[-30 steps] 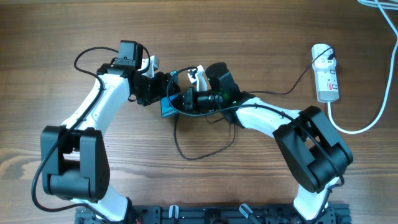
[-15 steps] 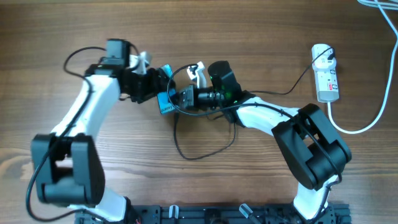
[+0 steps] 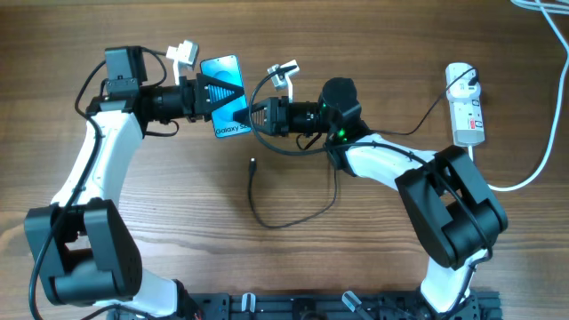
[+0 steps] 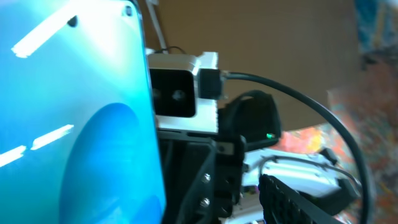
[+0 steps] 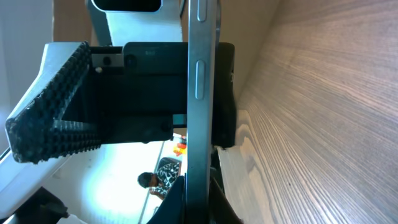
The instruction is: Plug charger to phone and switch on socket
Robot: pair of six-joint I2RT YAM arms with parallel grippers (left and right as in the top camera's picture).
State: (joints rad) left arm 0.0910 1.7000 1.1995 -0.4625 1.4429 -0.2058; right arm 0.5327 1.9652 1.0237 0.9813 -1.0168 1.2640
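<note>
Overhead: the phone (image 3: 229,111), screen up, is held between the two arms. Its long axis runs away from the arm bases, with the black-text end nearer them and just beside the right gripper (image 3: 253,116). The left gripper (image 3: 213,95) lays its black fingers across the screen, not clamped on the phone. Only the right wrist view shows the phone edge-on, side buttons visible, with the right fingertips pinching its thin edge. Only the overhead shows the charger (image 3: 293,218) — small tip lying loose on the table (image 3: 293,276), far end plugged into the socket (image 3: 466,116).
</note>
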